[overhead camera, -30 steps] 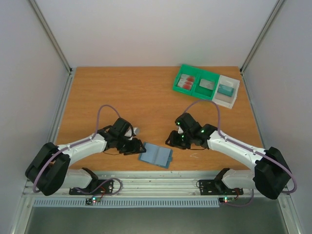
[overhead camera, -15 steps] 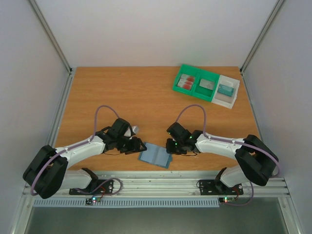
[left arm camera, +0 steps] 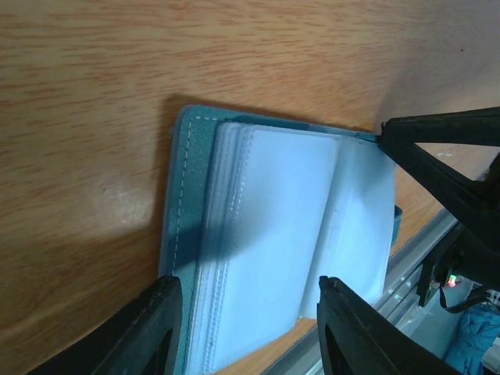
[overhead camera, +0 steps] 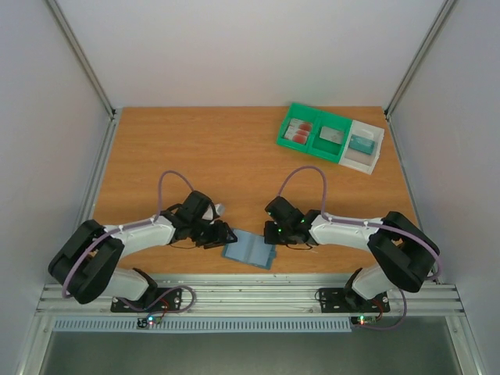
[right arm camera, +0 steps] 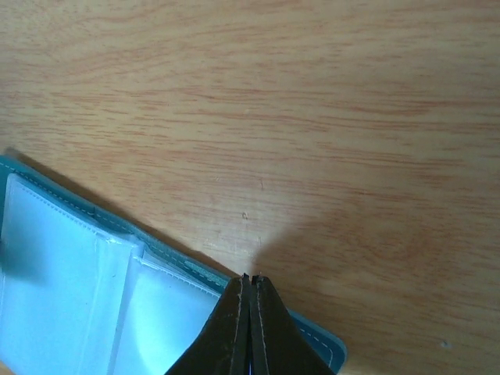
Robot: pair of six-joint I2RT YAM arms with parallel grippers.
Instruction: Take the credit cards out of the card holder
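The card holder (overhead camera: 250, 248) lies open and flat near the table's front edge, its pale clear sleeves facing up. No red card shows in it. My left gripper (overhead camera: 223, 235) is open at its left end; in the left wrist view (left arm camera: 250, 293) the jaws straddle the sleeves (left arm camera: 281, 234) without closing on them. My right gripper (overhead camera: 274, 233) is shut, its tips (right arm camera: 251, 277) down at the holder's right edge (right arm camera: 70, 273). Nothing shows between its jaws. Red credit cards (overhead camera: 298, 130) lie in the green tray's left compartment at the back right.
The green two-compartment tray (overhead camera: 314, 145) holds a grey piece (overhead camera: 331, 136) in its right compartment. A white tray (overhead camera: 376, 148) beside it holds a teal piece (overhead camera: 361, 143). The table's front rail (overhead camera: 250, 293) runs just below the card holder.
My right arm has lowered until its shut tips reach the card holder's right edge. My left gripper has shifted only slightly at the holder's left end.
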